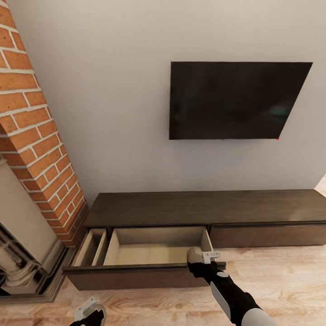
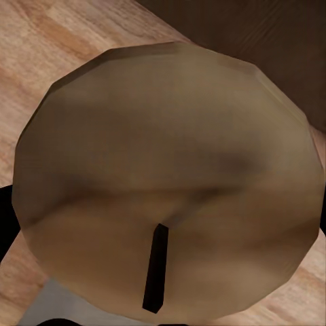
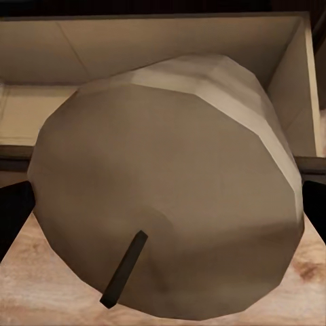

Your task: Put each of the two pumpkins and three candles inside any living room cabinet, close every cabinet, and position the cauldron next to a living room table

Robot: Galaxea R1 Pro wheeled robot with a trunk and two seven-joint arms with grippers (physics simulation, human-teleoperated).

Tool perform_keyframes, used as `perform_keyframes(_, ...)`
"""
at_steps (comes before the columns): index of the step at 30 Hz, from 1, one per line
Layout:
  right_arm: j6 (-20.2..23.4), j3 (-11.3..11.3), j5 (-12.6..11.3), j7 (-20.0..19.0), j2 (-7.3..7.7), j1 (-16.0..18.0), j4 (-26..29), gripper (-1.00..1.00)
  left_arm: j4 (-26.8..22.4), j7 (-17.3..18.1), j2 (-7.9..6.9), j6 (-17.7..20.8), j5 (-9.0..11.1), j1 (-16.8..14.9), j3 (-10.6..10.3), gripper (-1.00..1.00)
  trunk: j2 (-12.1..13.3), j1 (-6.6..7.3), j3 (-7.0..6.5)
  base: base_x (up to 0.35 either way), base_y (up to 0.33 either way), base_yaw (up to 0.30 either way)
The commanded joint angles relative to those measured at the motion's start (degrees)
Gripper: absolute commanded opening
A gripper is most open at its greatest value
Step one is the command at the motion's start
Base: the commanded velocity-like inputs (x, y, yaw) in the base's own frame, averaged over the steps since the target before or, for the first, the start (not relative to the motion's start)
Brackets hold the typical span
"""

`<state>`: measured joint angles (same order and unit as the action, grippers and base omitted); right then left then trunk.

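The left gripper (image 1: pixel 89 310) is hanging low at the near edge of the plank floor (image 1: pixel 276 271), and its wrist view is showing a beige candle (image 2: pixel 166 180) seated between the dark fingers, wick end toward the camera, so it is closed around that candle over the floor, just short of the cabinet's dark front.

A little farther in, the right arm is reaching forward, and the right gripper (image 1: pixel 198 257) is gripping a second candle (image 1: pixel 194 254) right at the front lip of the open drawer (image 1: pixel 154 249). From its wrist, this candle (image 3: pixel 170 197) is lying tilted between the fingers, with the pale drawer interior beyond it.

The drawer is standing pulled out from the left half of the low dark-brown cabinet (image 1: pixel 203 208); its inside is looking bare wood. The right front is sitting flush.

Left of the cabinet, a brick chimney (image 1: pixel 31 127) is rising beside the beige fireplace (image 1: pixel 20 244). On the wall above, a black television (image 1: pixel 235 99) is hanging.
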<state>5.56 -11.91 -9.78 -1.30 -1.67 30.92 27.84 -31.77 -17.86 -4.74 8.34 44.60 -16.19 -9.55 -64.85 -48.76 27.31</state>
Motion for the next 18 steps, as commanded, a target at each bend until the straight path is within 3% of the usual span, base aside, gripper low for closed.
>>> perform_keyframes(1, 0.3, -0.2, -0.6, 0.0, 0.05, 0.0, 0.1, -1.0, -0.1, -0.5, -0.09, 0.2, 0.3, 0.0, -0.5, -1.0, 0.0, 0.0, 0.06, 0.008, 0.004, 0.0)
perform_keyframes(18, 0.6, -0.2, -0.6, -0.1, 0.0, 0.1, 0.4, -1.0, -0.5, -0.3, -0.5, 0.8, 1.0, -0.1, -0.3, -1.0, 0.0, 0.0, 0.06, 0.022, 0.026, 0.0)
